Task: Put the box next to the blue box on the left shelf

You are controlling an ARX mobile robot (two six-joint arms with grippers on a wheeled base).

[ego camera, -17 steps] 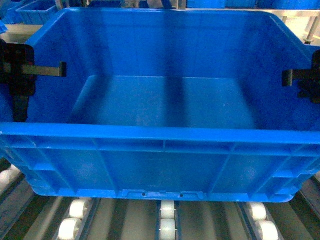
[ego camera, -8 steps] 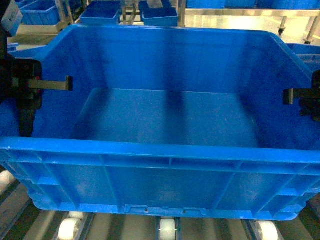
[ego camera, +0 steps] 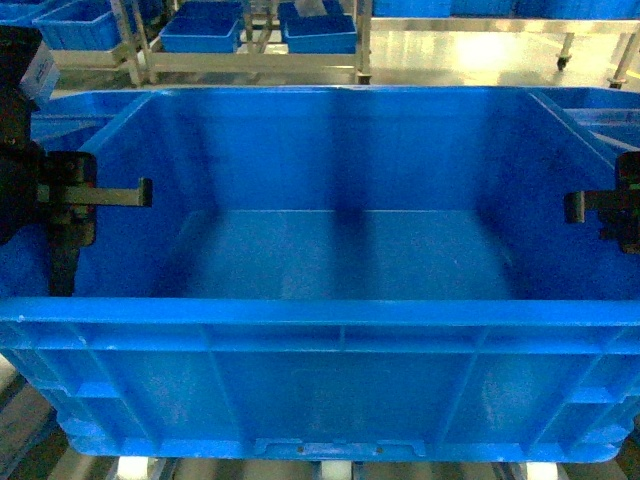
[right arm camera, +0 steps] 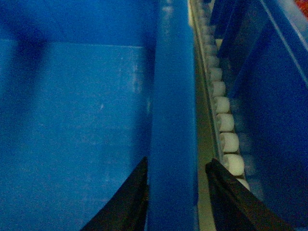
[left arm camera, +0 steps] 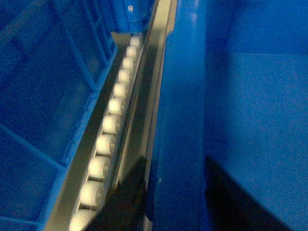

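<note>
**Jaws clamped on both rims as blue crate comes onto the rollers**

Jaws of the left gripper [left arm camera: 175,202] and the right gripper [right arm camera: 173,192] each straddle a side rim of the box [ego camera: 330,250], one finger inside the wall and one outside, closed against the plastic with no visible slack. Between the two sets of jaws the box hangs level and empty, over the left shelf [left arm camera: 144,110]. Just outside the left jaws, a roller track [left arm camera: 108,125] runs along the gap between the box and a neighbouring blue box [left arm camera: 43,96]. Outside the right jaws a second roller track [right arm camera: 221,110] separates the load from another blue crate [right arm camera: 269,106]. To do this step well, both arms would need to lower together, keeping the rim level and the side gaps even, so neither outer finger is pinched against a neighbour. Release looks wise only once the base rests on the wheels; whether it touches them already cannot be told.
</note>
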